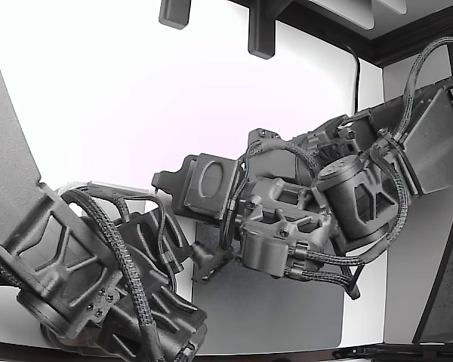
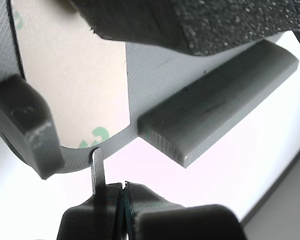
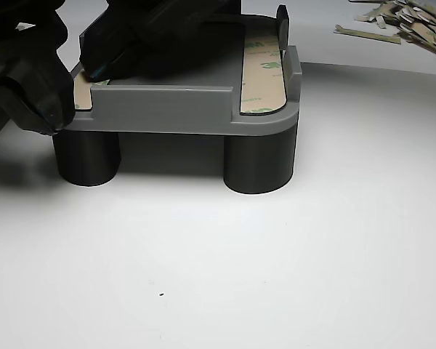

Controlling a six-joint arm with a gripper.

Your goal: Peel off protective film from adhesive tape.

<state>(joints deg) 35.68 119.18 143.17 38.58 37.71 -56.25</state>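
You are at the start of the peel: the gripper (image 2: 122,192), jaws pressed together, has a thin blade-like tip touching the rounded end of the tan protective film (image 2: 70,75) on the grey fixture (image 2: 155,65), and whether it has pinched the film edge I cannot tell. Next, I judge, you need to catch that edge and lift it off the tape. Only fragments of green print show on the film, unreadable; a second taped strip (image 3: 263,73) lies along the fixture's far side, with film scraps (image 3: 407,22) on the table beyond.
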